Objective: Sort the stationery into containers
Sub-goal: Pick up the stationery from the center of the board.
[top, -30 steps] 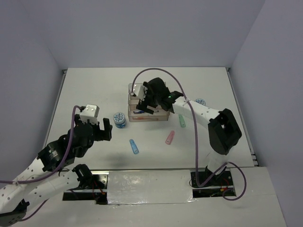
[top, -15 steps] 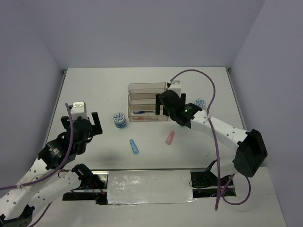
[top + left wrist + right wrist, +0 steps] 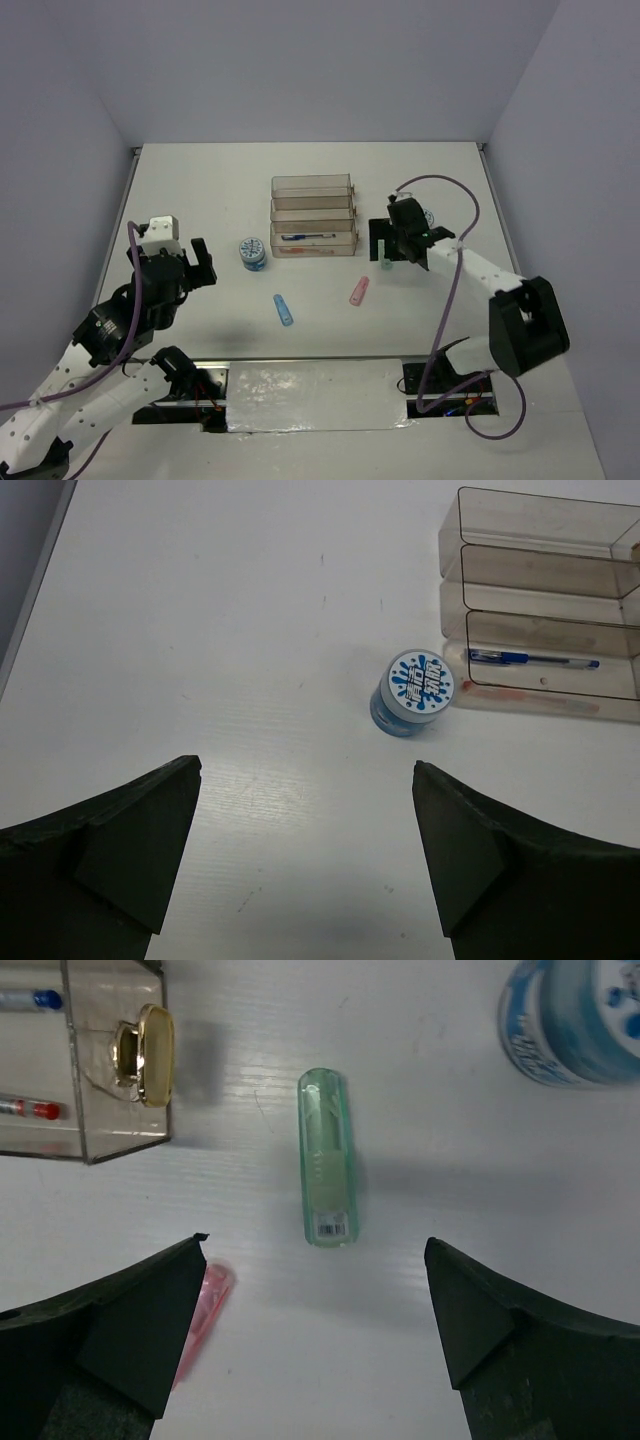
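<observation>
right gripper [image 3: 315,1250] is being swung off the rack [image 3: 312,180], fingers spread wide, over the green stick [image 3: 326,1155] at frame centre | left gripper [image 3: 307,780], empty and spread, is being drawn back from the roll [image 3: 413,690] | green-stick pickup is likely being prepared

**Worktop layout, L to R**

My left hand [image 3: 200,262] hangs far L, well apart from the left roll [image 3: 253,253], which stands near the rack's [image 3: 312,181] near-L corner. The rack sits mid-worktop [image 3: 200,180], 3 trays stepped front to back. In the nearest tray the rear pen [image 3: 533,660] lies behind the front pen [image 3: 310,250], both lengthwise. R of the rack's near end lies the end stick [image 3: 326,1157], below my right hand [image 3: 315,1245]. The right roll [image 3: 575,1015] stands behind & R of it. Before the rack, nearer me: L stick [image 3: 284,310] & R stick [image 3: 359,291], apart.
</observation>
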You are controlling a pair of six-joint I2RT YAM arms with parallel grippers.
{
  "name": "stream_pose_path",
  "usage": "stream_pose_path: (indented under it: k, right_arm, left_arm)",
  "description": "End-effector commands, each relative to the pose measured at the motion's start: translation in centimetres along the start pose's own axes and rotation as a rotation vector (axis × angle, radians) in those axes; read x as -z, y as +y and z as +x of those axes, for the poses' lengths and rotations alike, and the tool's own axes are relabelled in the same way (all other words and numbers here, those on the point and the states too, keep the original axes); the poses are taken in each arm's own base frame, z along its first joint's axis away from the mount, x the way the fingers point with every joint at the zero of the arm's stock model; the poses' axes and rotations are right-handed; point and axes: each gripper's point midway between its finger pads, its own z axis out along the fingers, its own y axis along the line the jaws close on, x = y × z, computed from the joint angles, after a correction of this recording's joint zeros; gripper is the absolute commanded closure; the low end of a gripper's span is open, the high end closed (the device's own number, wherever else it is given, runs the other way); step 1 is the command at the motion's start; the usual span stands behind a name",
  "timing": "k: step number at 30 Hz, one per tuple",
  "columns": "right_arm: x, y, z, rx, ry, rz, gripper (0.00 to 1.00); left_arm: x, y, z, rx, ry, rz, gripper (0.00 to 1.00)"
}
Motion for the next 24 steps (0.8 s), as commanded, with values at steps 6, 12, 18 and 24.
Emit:
stream_pose_path:
  k: [6, 12, 18, 24]
  right_arm:
    - [-4.6, 0.1, 0.7, 0.099, 0.171, -0.035, 0.08]
    - [-6.3, -0.3, 1.8, 0.117, 0.236, -0.007, 0.29]
    - [-6.9, 0.1, 2.3, 0.124, 0.261, -0.026, 0.48]
    - [-5.9, -0.3, 1.9, 0.108, 0.242, -0.003, 0.98]
  left_arm:
    - [0.3, -0.7, -1.0, 0.012, -0.035, 0.054, 0.01]
    - [0.2, -1.1, -0.9, 0.001, -0.029, 0.069, 0.01]
    - [0.1, -1.5, -0.7, -0.011, -0.021, 0.086, 0.01]
    - [0.0, -1.6, -0.7, -0.015, -0.018, 0.089, 0.01]
